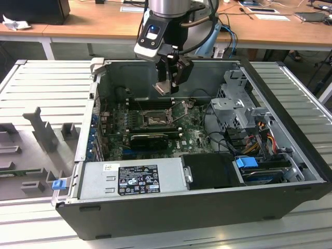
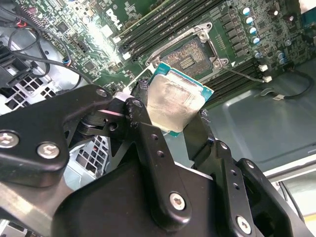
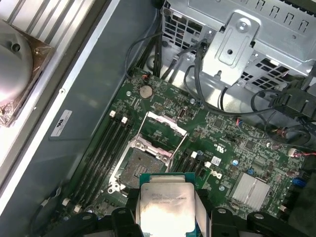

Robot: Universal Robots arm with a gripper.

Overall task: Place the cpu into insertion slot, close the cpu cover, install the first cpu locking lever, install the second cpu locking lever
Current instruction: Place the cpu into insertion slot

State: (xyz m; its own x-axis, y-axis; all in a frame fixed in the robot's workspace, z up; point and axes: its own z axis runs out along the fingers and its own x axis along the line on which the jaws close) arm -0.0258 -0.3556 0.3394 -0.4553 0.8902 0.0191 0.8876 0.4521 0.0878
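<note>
- One of the four steps is in hand, placing the cpu. Nothing is seated yet.
- The gripper (image 1: 166, 87) hangs inside the open computer case (image 1: 207, 207), above the motherboard (image 1: 193, 137).
- Its fingers (image 2: 143, 123) are clamped on two opposite edges of the cpu (image 2: 177, 101). The chip's metal top faces the camera in both wrist views.
- In the exterior view the insertion slot (image 1: 154, 120) lies at about 6 o'clock from the gripper, apart from the chip. Its contact field is bare in the first wrist view.
- The cpu cover (image 3: 163, 118) stands swung up off the slot, leaving the opening free.
- Memory slots (image 3: 106, 148) flank the slot on two sides. In the exterior view the drive cage (image 1: 236, 104) sits at 3 o'clock from it.
- Judgement: seating calls for squaring the chip's corners to the slot frame and lowering it level. It should not slide across the contacts.
- Risk: a tilted or offset set-down could bend the contacts.
</note>
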